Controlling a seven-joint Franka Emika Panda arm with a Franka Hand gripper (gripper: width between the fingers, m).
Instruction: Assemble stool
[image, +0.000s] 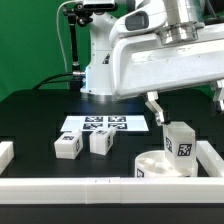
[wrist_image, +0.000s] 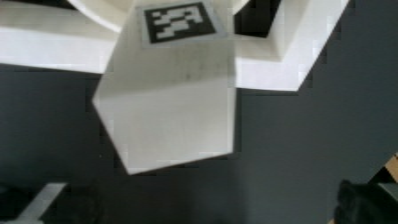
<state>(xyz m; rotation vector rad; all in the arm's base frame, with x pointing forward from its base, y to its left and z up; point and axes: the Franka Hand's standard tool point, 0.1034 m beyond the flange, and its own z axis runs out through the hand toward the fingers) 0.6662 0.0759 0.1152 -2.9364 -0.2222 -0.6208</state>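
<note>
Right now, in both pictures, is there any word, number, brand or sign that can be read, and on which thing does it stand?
Words, numbers, brands: none can be read in either view.
Marker board: only black-and-white square tags, no letters.
Upright leg on the seat: two square tags, patterns only; the wrist view shows one.
Two loose legs: tags too small to make out.

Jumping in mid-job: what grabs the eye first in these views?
A tagged leg stands upright on the round seat at the exterior view's right, with the open gripper spread above it. Two loose legs lie beside the marker board at centre.
</note>
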